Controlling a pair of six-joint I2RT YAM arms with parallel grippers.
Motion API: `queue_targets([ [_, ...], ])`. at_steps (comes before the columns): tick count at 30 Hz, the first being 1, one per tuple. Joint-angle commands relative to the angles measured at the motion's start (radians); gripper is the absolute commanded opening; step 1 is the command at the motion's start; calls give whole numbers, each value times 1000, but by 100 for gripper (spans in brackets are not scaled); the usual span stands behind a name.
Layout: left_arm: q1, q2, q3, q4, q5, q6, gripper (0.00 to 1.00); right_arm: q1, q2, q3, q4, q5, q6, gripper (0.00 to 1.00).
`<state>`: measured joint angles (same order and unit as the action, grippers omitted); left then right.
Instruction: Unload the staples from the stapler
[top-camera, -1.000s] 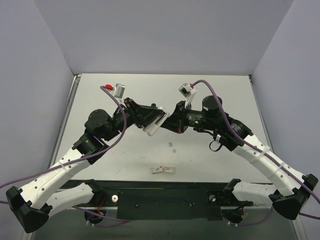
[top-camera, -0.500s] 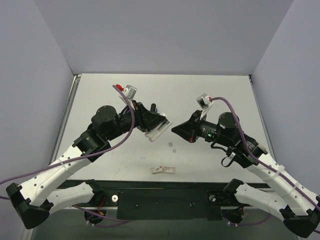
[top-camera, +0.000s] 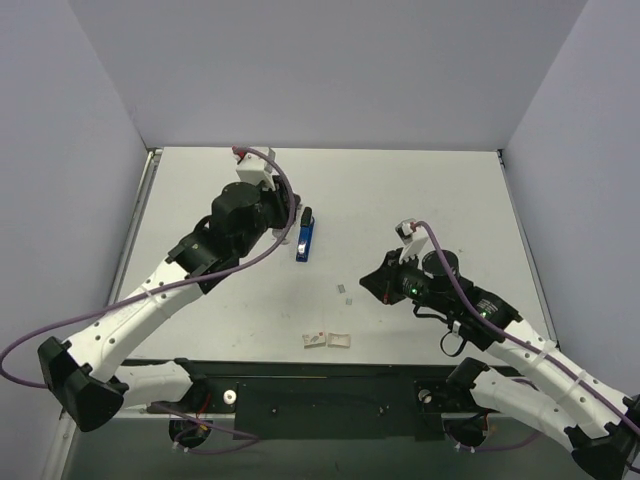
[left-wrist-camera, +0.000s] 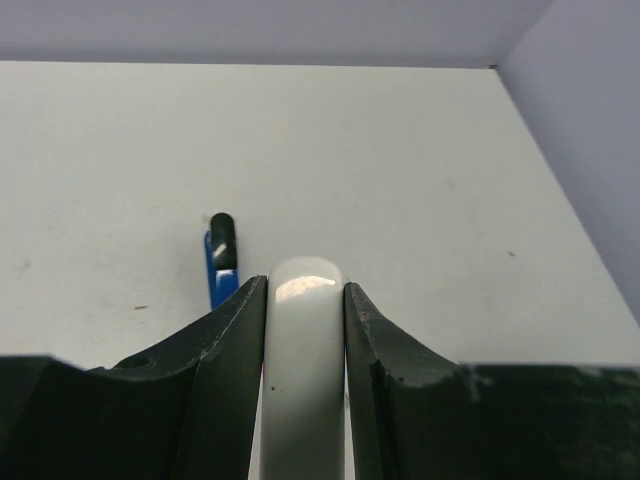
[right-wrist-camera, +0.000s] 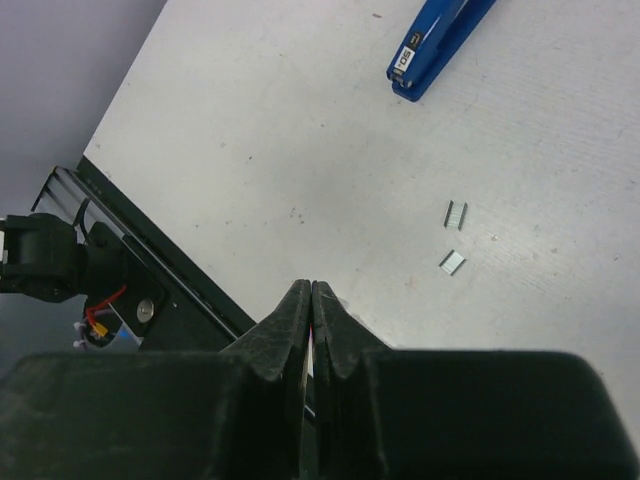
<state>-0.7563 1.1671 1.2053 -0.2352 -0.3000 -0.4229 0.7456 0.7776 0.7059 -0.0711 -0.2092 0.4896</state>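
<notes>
The blue stapler (top-camera: 304, 238) lies flat on the table, its black end (left-wrist-camera: 221, 238) toward the back wall. My left gripper (top-camera: 287, 232) is high above the table, left of it. Its jaws (left-wrist-camera: 305, 285) clamp a glossy white rounded piece (left-wrist-camera: 305, 340). That piece is apart from the stapler, which shows just past the left finger (left-wrist-camera: 225, 350). Two short silvery bits of staples (right-wrist-camera: 456, 214) (right-wrist-camera: 452, 262) lie loose on the table (top-camera: 343, 289). My right gripper (top-camera: 366, 283) is shut (right-wrist-camera: 312, 287), well above the table, right of the staples and apart from the stapler (right-wrist-camera: 435, 45).
Two small white paper scraps, one with a red mark (top-camera: 316, 340) (top-camera: 340, 340), lie near the table's front edge. The black front rail (right-wrist-camera: 150, 270) runs below the right gripper. Grey walls enclose the table on three sides.
The two grippers were close together in the air with the white piece between them. They have drawn apart and come down. The stapler still lies on the table.
</notes>
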Motion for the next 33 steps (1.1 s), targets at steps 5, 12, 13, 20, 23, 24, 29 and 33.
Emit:
queue_targets([
  [5,167,135,-3,135,-114,70,0,-2,2,-54,30,36,21,0],
  [12,259,377,48,220,-82,108,0,-3,-1,-86,34,27,27,0],
  [13,277,400,59,220,-73,107,0,-2,-3,-88,33,27,27,0],
  [20,344,669,207,238,-31,105,0,-8,-29,-105,10,63,7,0],
  [23,360,773,273,197,7,101,0,-9,-38,-106,1,77,3,0],
  [24,364,789,280,195,15,99,0,-9,-43,-106,-1,80,0,0],
  [29,371,881,306,169,42,67,0,-15,-52,-114,-9,102,-2,0],
  [33,371,905,281,163,39,41,3,-17,-44,-115,-12,97,3,1],
])
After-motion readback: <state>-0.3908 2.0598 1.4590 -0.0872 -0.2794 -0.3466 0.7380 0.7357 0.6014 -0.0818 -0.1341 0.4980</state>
